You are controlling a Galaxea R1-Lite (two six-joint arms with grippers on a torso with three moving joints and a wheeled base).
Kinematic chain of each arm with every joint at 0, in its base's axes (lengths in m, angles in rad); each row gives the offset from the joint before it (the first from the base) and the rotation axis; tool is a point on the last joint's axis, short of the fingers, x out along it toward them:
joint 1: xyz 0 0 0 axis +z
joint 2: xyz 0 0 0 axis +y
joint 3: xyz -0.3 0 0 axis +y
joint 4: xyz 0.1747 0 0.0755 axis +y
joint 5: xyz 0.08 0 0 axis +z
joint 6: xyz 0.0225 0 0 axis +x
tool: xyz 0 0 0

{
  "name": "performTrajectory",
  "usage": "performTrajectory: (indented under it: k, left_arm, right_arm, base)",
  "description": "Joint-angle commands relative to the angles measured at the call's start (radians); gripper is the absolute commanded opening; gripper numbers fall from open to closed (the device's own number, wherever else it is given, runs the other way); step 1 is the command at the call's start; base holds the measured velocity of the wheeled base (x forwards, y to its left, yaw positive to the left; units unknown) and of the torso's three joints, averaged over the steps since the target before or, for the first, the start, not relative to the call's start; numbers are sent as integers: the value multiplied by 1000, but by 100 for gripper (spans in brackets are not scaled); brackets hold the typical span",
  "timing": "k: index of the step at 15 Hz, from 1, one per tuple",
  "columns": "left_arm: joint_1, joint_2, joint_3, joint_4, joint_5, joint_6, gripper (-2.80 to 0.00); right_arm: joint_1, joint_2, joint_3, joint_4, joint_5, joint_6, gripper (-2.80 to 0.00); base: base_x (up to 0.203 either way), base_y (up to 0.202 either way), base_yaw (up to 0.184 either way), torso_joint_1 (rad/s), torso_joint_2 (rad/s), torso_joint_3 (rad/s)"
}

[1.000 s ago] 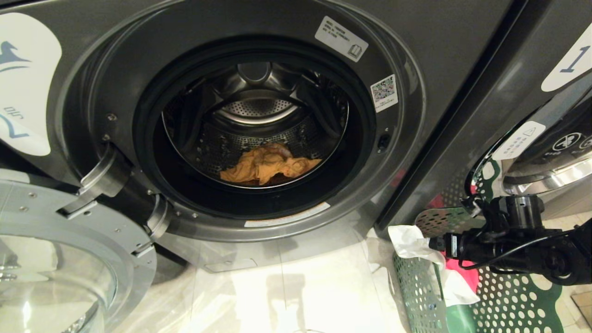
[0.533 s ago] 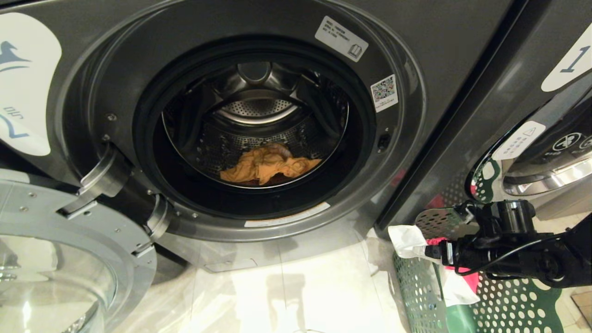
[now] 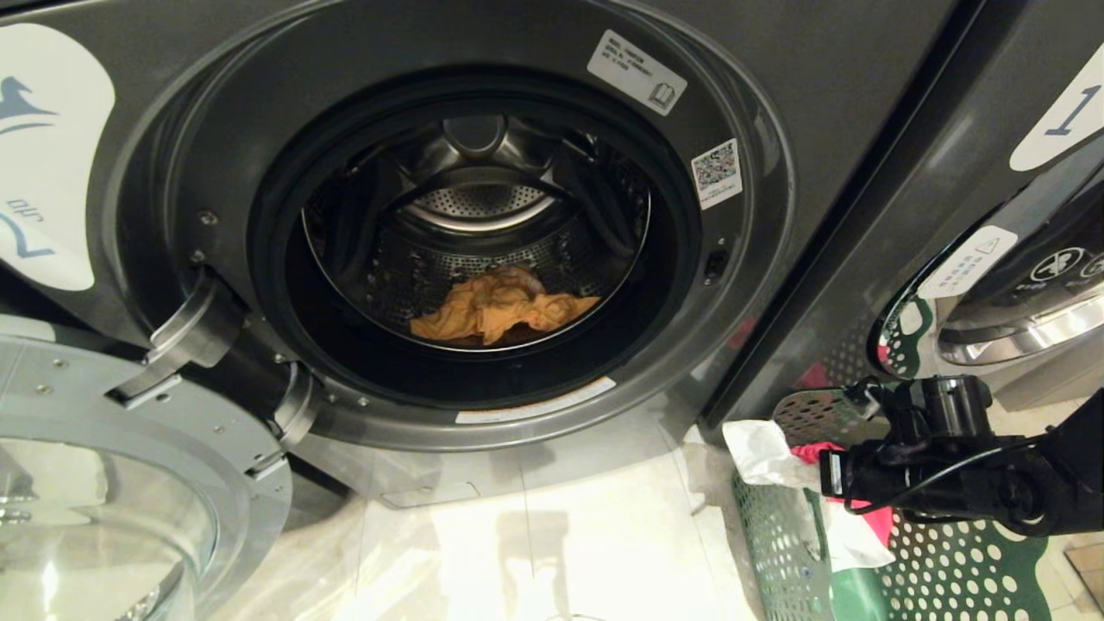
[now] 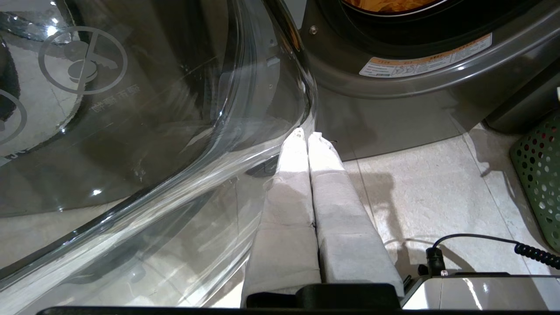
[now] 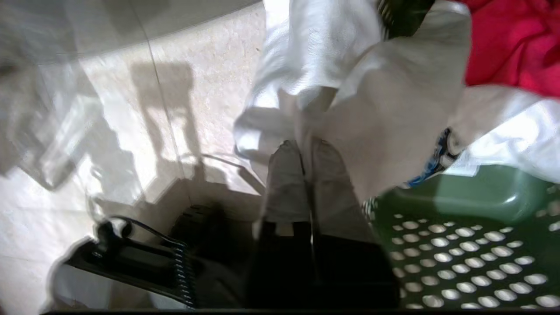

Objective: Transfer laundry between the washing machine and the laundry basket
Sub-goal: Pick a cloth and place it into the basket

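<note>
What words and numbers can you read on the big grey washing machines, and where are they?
"1": white label on the dark grey neighbouring washer.
"2", cut off by the picture edge, under a horse logo: white label on the dark grey open washing machine.
Too small to read: white rating sticker, QR-code sticker, orange-and-white warning strip, etched writing on the glass door.

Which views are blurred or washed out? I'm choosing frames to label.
Right wrist view: motion-smeared throughout, white cloth overexposed. Head view: sharp, but glare bleaches the floor. Left wrist view: sharp; reflections streak the glass door.
</note>
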Motion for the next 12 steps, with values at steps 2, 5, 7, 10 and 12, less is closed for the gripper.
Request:
performTrajectory:
  k: [2,5,7,10,12]
  left_arm:
    - [0,1,0,0,0,0,-280]
    - [0,1,0,0,0,0,-280]
    - [0,1,0,0,0,0,-280]
    - [0,1,0,0,0,0,-280]
    - [0,1,0,0,0,0,-280]
  right_arm:
    - [1,-2,-1,-4,1,0,-280]
    - [1,-9,-1,-23,0,0,-280]
    - [-1,-25,1,-62,1,9,-280]
    - [-1,-38,11,-88,1,32,-280]
    - [-2,-49,28,-85,0,32,-280]
  base:
    - [0,0,0,0,0,0]
    - [0,0,0,0,0,0]
    - [0,0,0,0,0,0]
    - [0,0,0,0,0,0]
    - [0,0,0,0,0,0]
